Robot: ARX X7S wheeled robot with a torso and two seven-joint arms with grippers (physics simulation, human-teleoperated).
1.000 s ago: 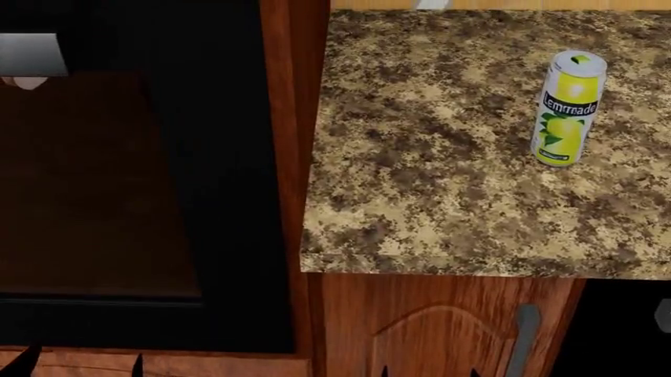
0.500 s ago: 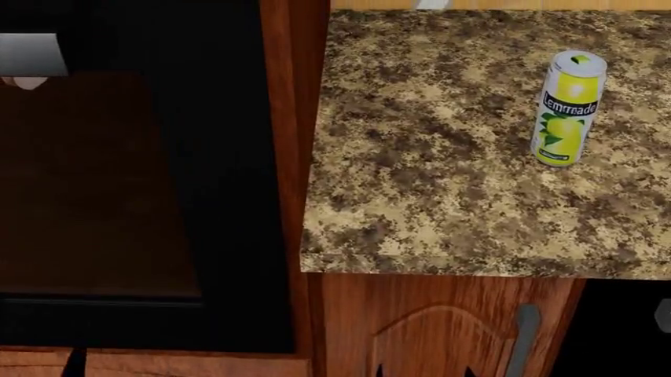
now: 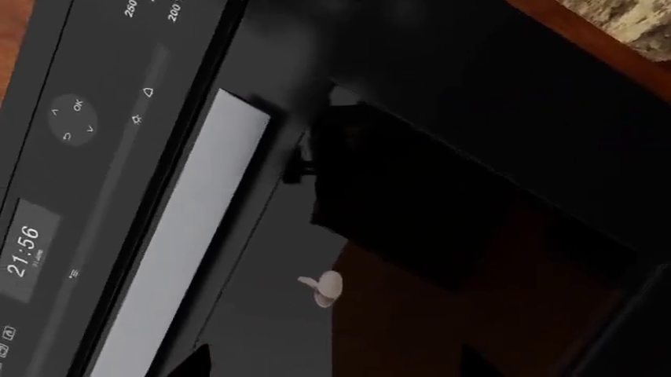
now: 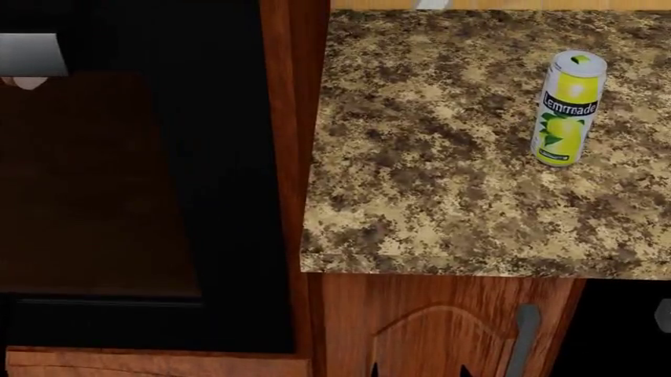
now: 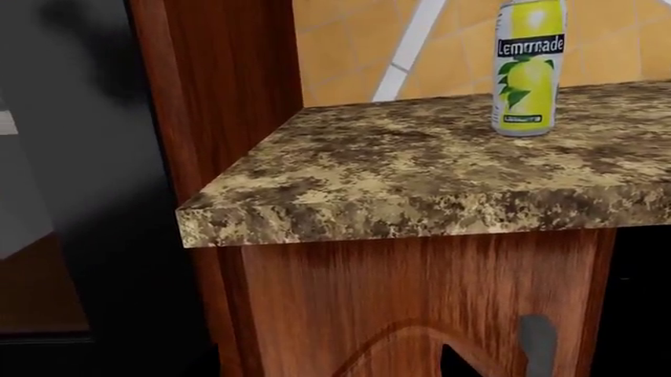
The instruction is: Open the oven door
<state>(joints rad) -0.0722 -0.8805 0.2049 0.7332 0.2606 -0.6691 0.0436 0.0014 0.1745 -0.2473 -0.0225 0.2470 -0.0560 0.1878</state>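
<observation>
The oven door [image 4: 94, 196], black-framed with dark brown glass, fills the left of the head view. Only the end of its grey bar handle [image 4: 31, 53] shows there, at the upper left. In the left wrist view the handle [image 3: 178, 251] runs along the door [image 3: 451, 314] just below the control panel. My left gripper [image 3: 335, 369] is open in front of the glass, short of the handle, with nothing between its fingertips. It is out of the head view. My right gripper [image 4: 419, 371] is open low in front of the wooden cabinet, two fingertips [image 5: 457, 364] showing.
A yellow lemonade can [image 4: 566, 108] stands on the speckled stone counter [image 4: 441, 181] right of the oven. Below the counter is a reddish cabinet door with a slim grey handle [image 4: 521, 334]. The oven's control panel shows a clock display [image 3: 25, 253]. A wooden post [image 4: 298, 118] separates oven and counter.
The left gripper's dark fingertips, seen at the bottom left of the head view earlier, have slipped out of that view. The right fingertips and the can have stayed put.
</observation>
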